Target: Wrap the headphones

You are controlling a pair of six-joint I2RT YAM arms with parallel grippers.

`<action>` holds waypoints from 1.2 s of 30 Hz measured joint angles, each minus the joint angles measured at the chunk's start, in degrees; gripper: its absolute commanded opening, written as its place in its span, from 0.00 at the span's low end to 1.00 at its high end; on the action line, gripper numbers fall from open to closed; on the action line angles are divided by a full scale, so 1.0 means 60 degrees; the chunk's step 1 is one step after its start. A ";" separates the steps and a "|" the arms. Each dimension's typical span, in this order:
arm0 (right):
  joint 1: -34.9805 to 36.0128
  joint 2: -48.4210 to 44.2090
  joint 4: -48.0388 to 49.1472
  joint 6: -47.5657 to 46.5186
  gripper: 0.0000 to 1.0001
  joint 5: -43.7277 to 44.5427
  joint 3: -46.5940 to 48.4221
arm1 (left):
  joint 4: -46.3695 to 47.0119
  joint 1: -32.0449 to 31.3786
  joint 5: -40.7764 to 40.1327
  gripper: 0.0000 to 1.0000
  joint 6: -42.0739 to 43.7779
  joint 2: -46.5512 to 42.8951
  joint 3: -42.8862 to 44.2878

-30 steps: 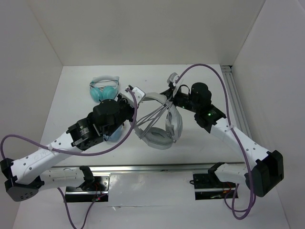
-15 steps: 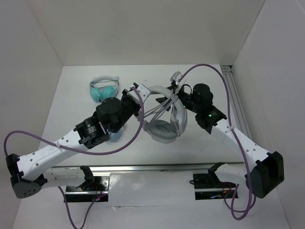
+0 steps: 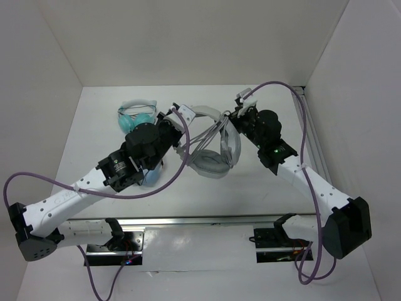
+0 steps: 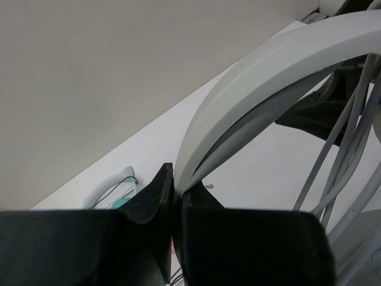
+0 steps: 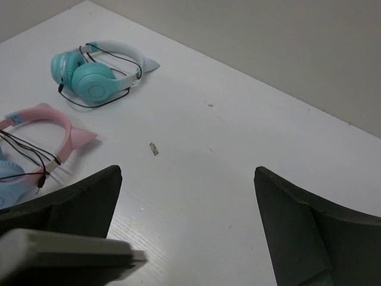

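The light grey-white headphones [image 3: 213, 160] hang tilted at the table's middle, with thin grey cable [image 3: 203, 141] strands running across them. My left gripper [image 3: 180, 120] is shut on the wide headband [image 4: 268, 77], which comes up from between its black jaws in the left wrist view; cable strands [image 4: 342, 143] run down at the right. My right gripper [image 3: 238, 108] is just right of the headband's far end. It stands wide open with nothing between its fingers [image 5: 89, 196]. A grey-white edge of the headphones [image 5: 65, 256] shows at the lower left of that view.
A teal pair with a white headband [image 3: 136, 118] lies at the back left. A pink-banded pair with blue cups [image 5: 41, 134] lies nearer, mostly under my left arm in the top view. White walls close in the table on the left, back and right.
My right gripper has opened wide, let go of the cable and drawn back to the right. My left gripper has carried the headphones a little toward the back.
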 measured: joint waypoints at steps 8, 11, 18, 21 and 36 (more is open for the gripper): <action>-0.0237 0.0794 -0.0044 0.0000 0.99 -0.0852 -0.0004 | -0.0328 0.0674 -0.0117 0.00 -0.0780 0.0204 0.0823; -0.0277 0.1100 -0.0066 0.0000 0.99 -0.1031 -0.0004 | -0.0452 0.0860 -0.0124 0.00 -0.1056 0.0244 0.0962; -0.0761 0.1716 0.0076 0.0448 0.99 0.0113 -0.0091 | -0.0623 0.0980 -0.0539 0.00 -0.1566 0.0452 0.0980; -0.1155 0.2204 0.0073 0.0885 0.99 0.1064 -0.0109 | -0.0670 0.1147 -0.0816 0.00 -0.1861 0.0586 0.0969; -0.2761 0.1690 0.0586 0.3424 0.99 0.3530 -0.1581 | -0.1399 0.1315 -0.2896 0.00 -0.4943 0.0892 0.0044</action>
